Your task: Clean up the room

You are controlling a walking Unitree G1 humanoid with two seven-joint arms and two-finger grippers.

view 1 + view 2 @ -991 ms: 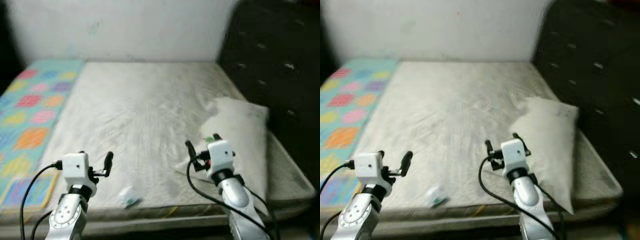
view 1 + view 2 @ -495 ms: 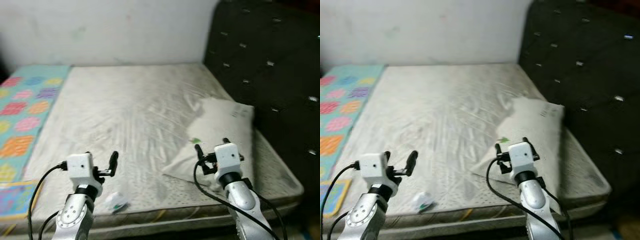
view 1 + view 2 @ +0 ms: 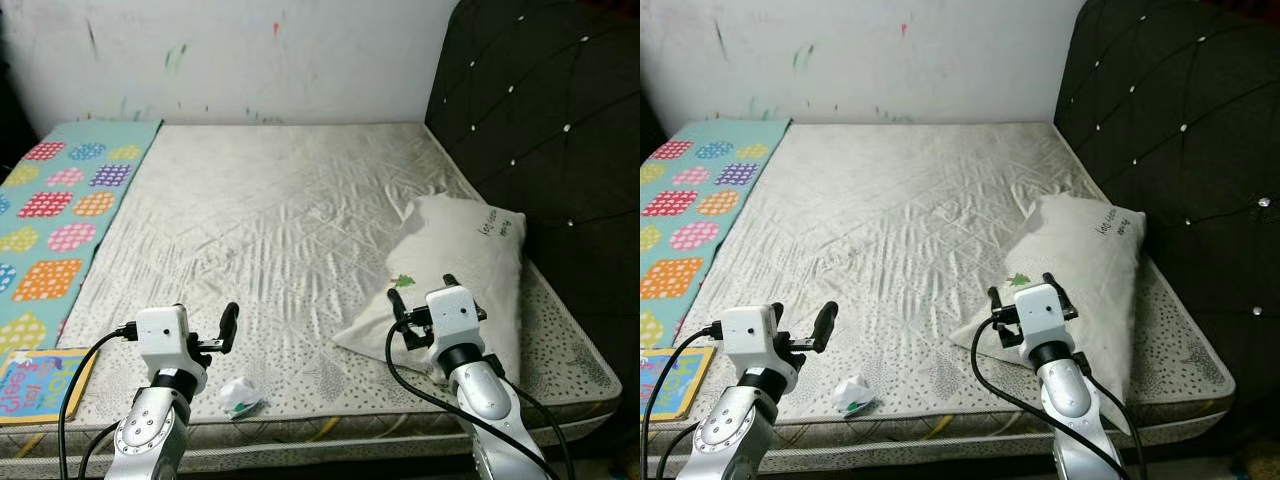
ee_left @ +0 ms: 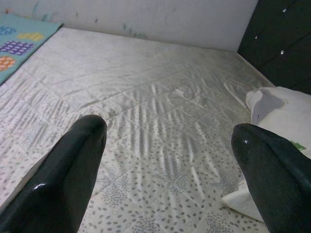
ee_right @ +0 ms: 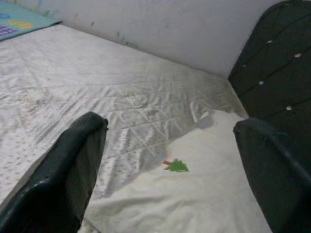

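I had both arms raised over the near edge of the mattress [image 3: 280, 230], and each wrist view showed its two black fingers spread wide with nothing between them. The left gripper [image 3: 226, 322] hung over the near left part of the bed; the right gripper [image 3: 420, 295] sat just at the near end of the pillow [image 3: 465, 250]. The scrap of crumpled paper [image 3: 240, 397], white with a bit of green, lay just below and slightly to the right of the left gripper, closer to me than its fingertips, right by the mattress edge. It was well apart from the right gripper, off to that one's left, so I judged the left arm the nearer by far. The scrap was a rough ball with no clear long axis, so any finger angle should do. A book [image 3: 35, 384] lay to the left of the left arm, on the patterned mat [image 3: 60, 200]
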